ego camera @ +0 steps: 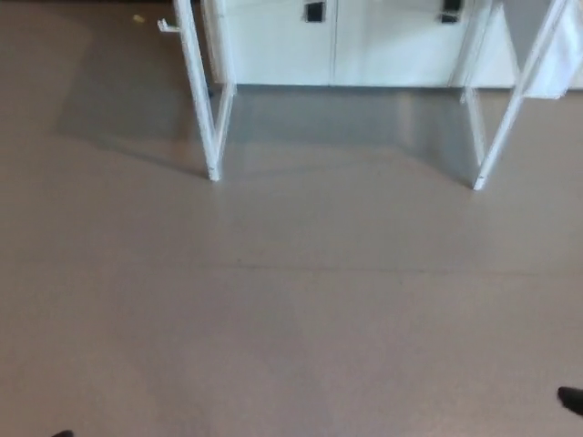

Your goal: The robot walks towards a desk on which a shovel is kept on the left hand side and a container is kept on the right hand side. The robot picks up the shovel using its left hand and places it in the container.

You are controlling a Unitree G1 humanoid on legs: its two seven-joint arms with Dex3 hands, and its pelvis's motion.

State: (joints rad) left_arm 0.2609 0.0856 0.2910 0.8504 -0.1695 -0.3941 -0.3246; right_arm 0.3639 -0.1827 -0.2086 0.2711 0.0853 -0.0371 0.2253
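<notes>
Neither the shovel nor the container shows in the head view — only the counter's white legs (202, 109) stand on the grey-brown floor (291, 300), with white cabinets (337, 41) behind them. A black sliver at the right edge is the right hand (571, 398) — whether spread or pressed together, I cannot tell. A dark speck at the bottom left is too small to identify
</notes>
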